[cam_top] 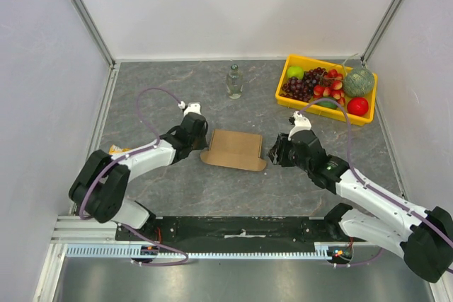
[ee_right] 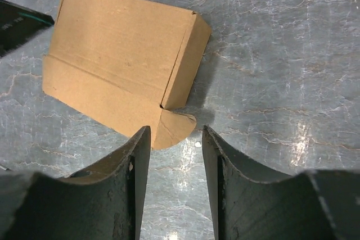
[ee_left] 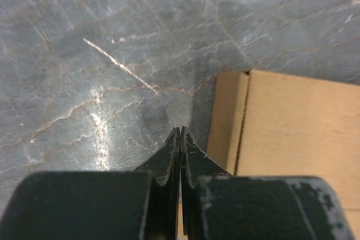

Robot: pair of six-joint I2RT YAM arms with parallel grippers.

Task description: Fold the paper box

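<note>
Left gripper (ee_left: 180, 132): jaws pressed together on nothing, tip just beside the left edge of the paper box (ee_left: 287, 133). The box lies mid-table (cam_top: 177, 90) between the arms, looking partly folded. Judged light, stiff across its panels, weak at the creases, and prone to sliding. Right gripper (ee_right: 175, 130): jaws apart, with the rounded corner tab (ee_right: 179, 125) just ahead between them, a likely grasp point.

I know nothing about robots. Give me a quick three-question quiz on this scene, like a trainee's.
1. True or false: the left end effector has its jaws spread wide.
2. What stands on the table beyond the paper box? A) a clear bottle B) a mug C) a bowl
3. Fill in: the fruit lies in a ___ tray.
Key: 1 false, they are shut; 2 A; 3 yellow.
</note>
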